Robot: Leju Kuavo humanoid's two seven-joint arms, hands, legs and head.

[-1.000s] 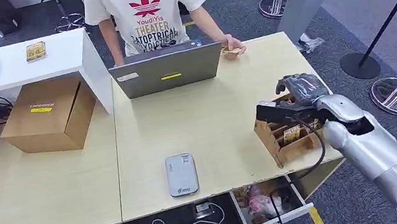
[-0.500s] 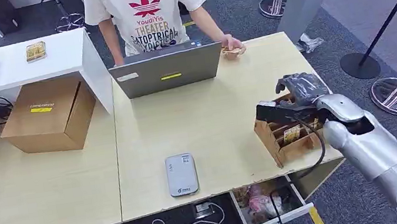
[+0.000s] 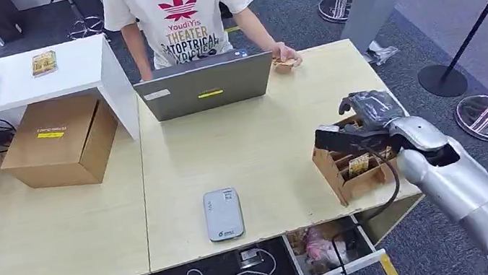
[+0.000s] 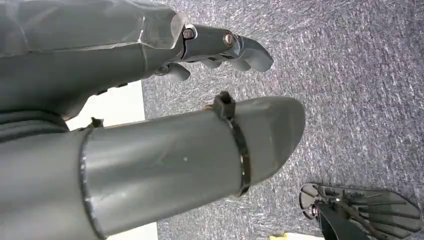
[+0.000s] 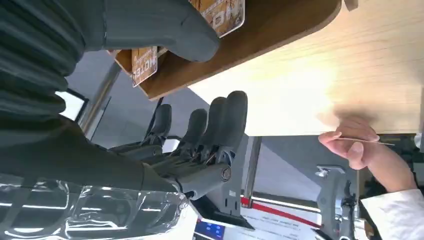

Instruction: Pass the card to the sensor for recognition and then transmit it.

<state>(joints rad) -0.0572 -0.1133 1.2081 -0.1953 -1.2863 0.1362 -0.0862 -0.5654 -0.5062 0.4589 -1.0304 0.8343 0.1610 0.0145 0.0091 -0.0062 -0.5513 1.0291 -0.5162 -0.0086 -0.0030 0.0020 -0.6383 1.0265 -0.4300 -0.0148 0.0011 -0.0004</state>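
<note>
Several cards (image 3: 360, 164) stand in our wooden holder (image 3: 348, 173) at the right edge of the tabletop (image 3: 251, 158). Our right hand (image 3: 370, 108) hovers over it, fingers (image 5: 220, 120) apart, holding nothing. Center-low lies the grey sensor (image 3: 223, 214). Our left hand (image 4: 220, 47) curls loosely, empty.

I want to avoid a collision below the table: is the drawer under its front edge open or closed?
Open. In the head view the drawer sticks out from under the table, and things lying inside it are visible.
</note>
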